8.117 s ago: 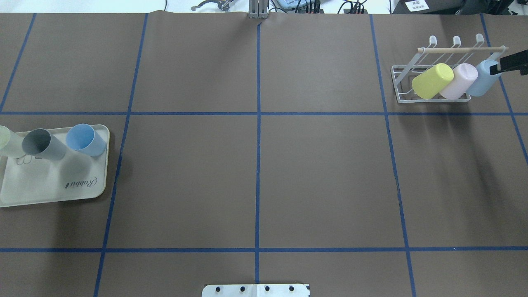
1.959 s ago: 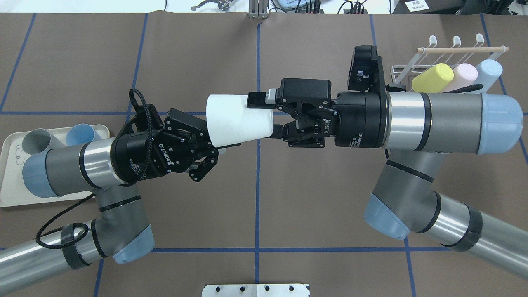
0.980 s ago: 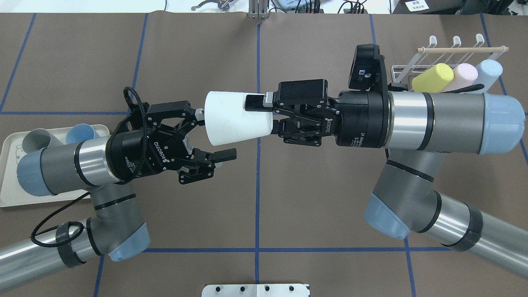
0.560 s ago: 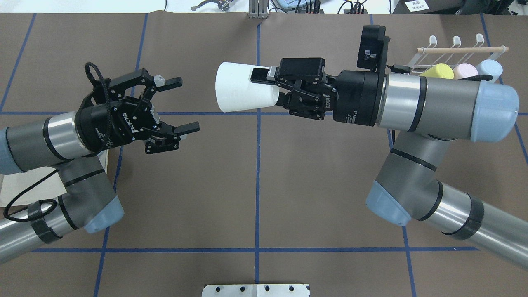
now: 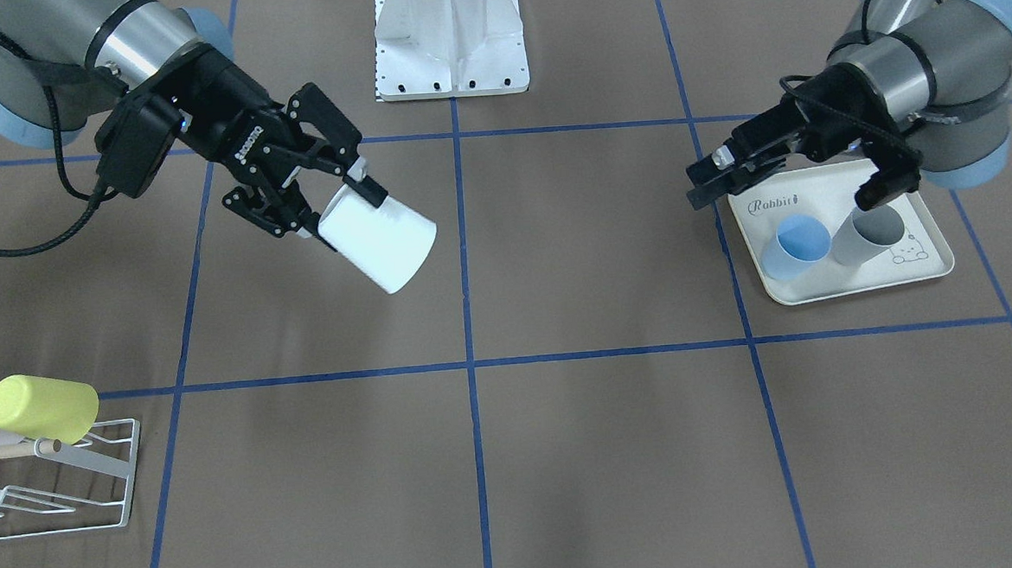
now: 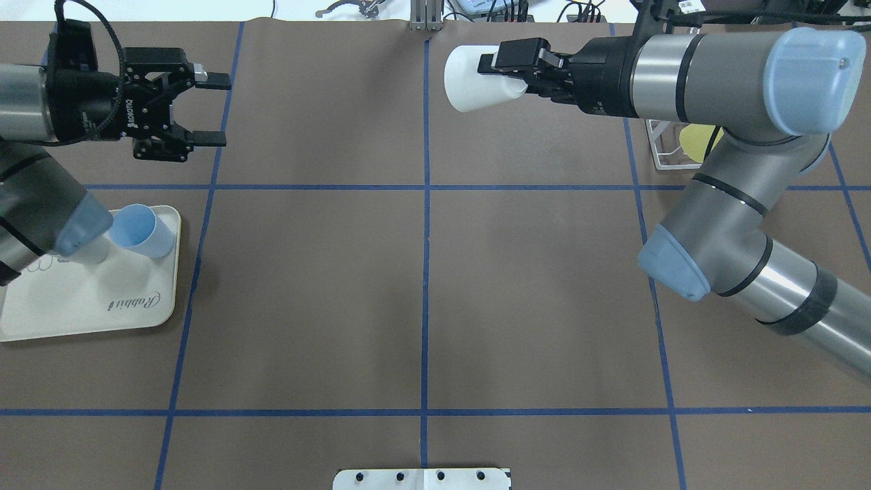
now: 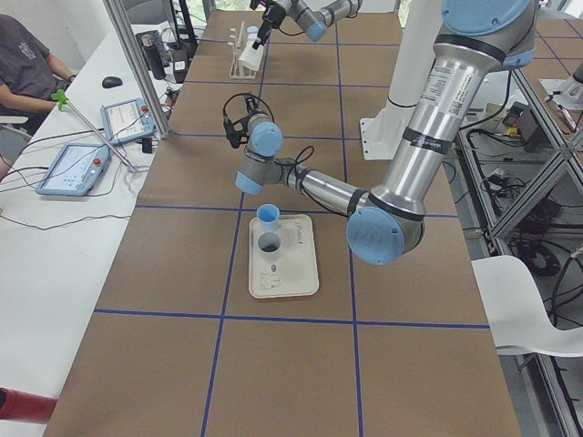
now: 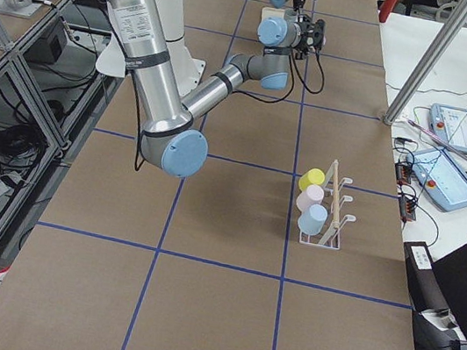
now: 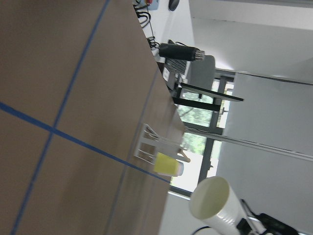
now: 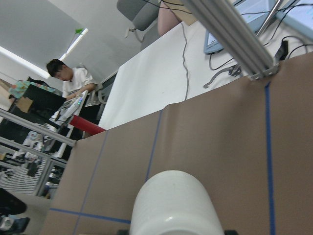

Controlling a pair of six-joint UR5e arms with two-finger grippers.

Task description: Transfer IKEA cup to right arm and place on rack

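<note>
The right end effector (image 6: 502,73) was closed on the white cup (image 6: 468,88), its fingers pinching one end. The cup was held in the air on its side, its free end pointing toward the robot's left. In the overhead view it hung over the far part of the surface (image 6: 306,306), just to the right of the centre tape line.

The rack (image 8: 332,231) stood on the surface on the robot's right, well apart from the cup. A yellow cup (image 8: 311,180), a pink cup (image 8: 311,198) and a blue cup (image 8: 313,220) lay side by side in it, leaning on the dowel (image 8: 335,187). In the overhead view the right arm covered most of the rack.

The left end effector (image 6: 216,111) was spread wide and held nothing. It hung in the air above the surface's far left part, well apart from the white cup.

The tray (image 6: 88,320) lay on the robot's left. A light-blue cup (image 6: 139,231) and a grey cup (image 5: 871,234) stood on it, mouths up, just beside each other.
</note>
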